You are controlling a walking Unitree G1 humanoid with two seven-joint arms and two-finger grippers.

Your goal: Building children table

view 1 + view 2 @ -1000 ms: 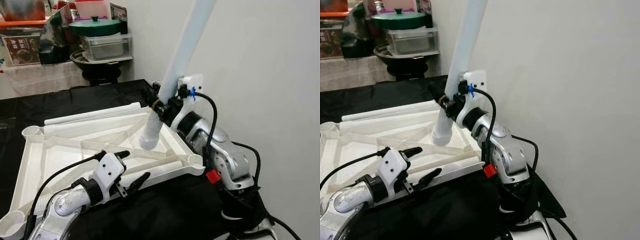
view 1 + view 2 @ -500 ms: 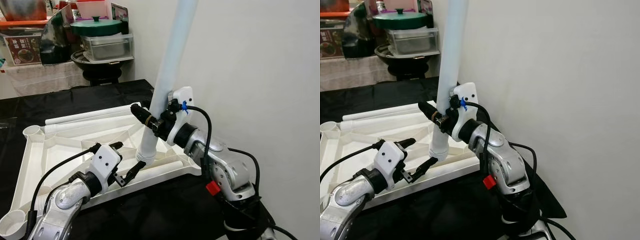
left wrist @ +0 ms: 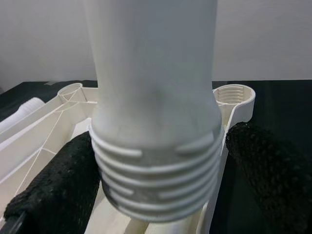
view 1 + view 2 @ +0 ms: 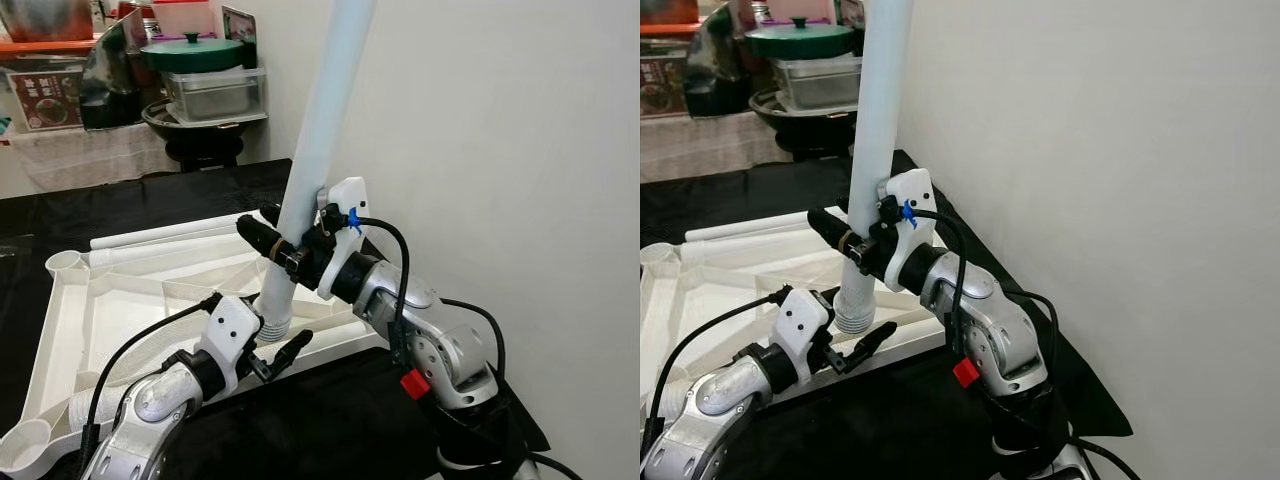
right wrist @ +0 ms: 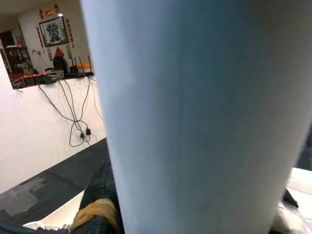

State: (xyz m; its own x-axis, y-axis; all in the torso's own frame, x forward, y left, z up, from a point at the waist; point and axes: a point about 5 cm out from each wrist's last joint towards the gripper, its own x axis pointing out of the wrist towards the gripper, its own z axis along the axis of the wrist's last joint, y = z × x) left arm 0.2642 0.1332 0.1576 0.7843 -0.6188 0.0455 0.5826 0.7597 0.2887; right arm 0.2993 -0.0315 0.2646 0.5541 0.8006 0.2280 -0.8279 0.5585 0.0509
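My right gripper (image 4: 283, 247) is shut on a long white table leg (image 4: 318, 130), holding it nearly upright. The leg's threaded end (image 4: 270, 322) hangs just above the front edge of the upside-down white table top (image 4: 70, 300). My left gripper (image 4: 256, 325) is open, its black fingers (image 3: 53, 185) on either side of the threaded end (image 3: 156, 165). One finger is against the thread, the other stands apart. A threaded corner socket (image 3: 235, 96) sits well to the right of the leg's end. A second leg (image 4: 180, 232) lies along the table top's far edge.
The table top lies on a black cloth (image 4: 330, 420). A white wall (image 4: 500, 150) runs close along the right. At the back stands a stool with a metal container and a green-lidded pot (image 4: 190, 52). More corner sockets (image 4: 62, 263) show at the left.
My right gripper has swung the leg upright and toward me, bringing its threaded end from over the table top's middle to the front edge. My left gripper now brackets that end.
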